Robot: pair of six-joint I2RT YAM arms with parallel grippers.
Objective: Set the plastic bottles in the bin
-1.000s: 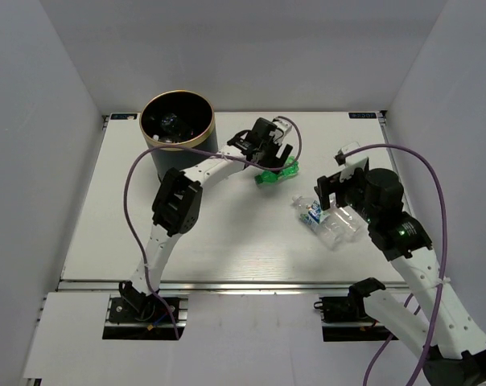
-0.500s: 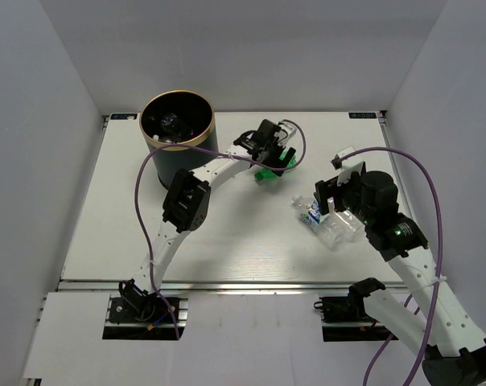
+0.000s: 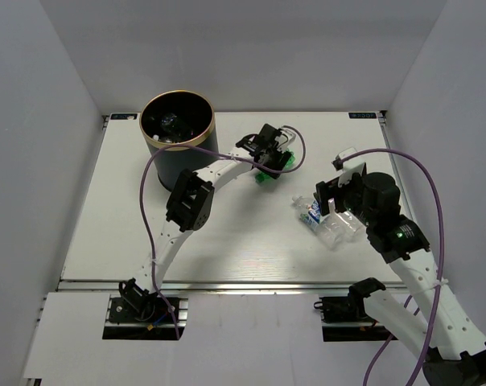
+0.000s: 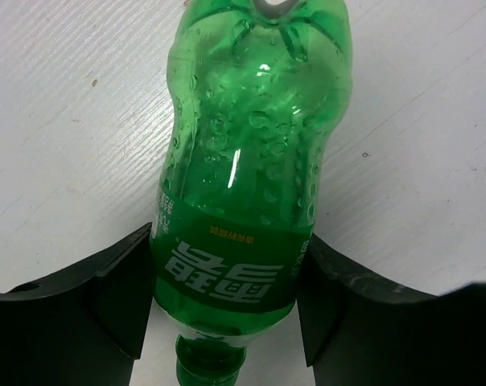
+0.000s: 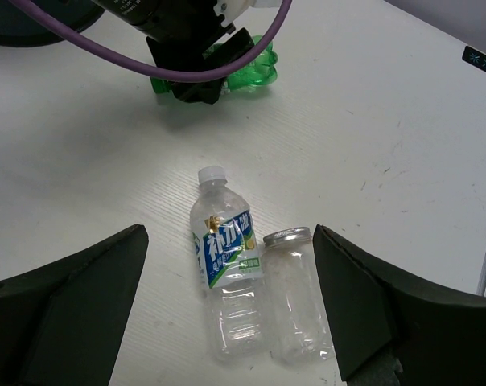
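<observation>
Looking from above, we see the bin [image 3: 177, 137] at 10 o'clock and our left gripper [image 3: 269, 158] over the green bottle [image 3: 265, 173]. Left wrist: fingers [image 4: 114, 293] straddle its label, grasp uncertain. Right wrist: spread right gripper [image 5: 227, 310] above two clear bottles [image 5: 227, 277].

The green bottle [image 4: 251, 185] lies on its side between my left fingers. At 4 o'clock from it, two clear bottles lie touching: a blue-labelled, white-capped one [image 5: 227, 281] and a bare one [image 5: 295, 293]. The bin [image 3: 177, 137] stands upright at 9 o'clock (contents unclear).
</observation>
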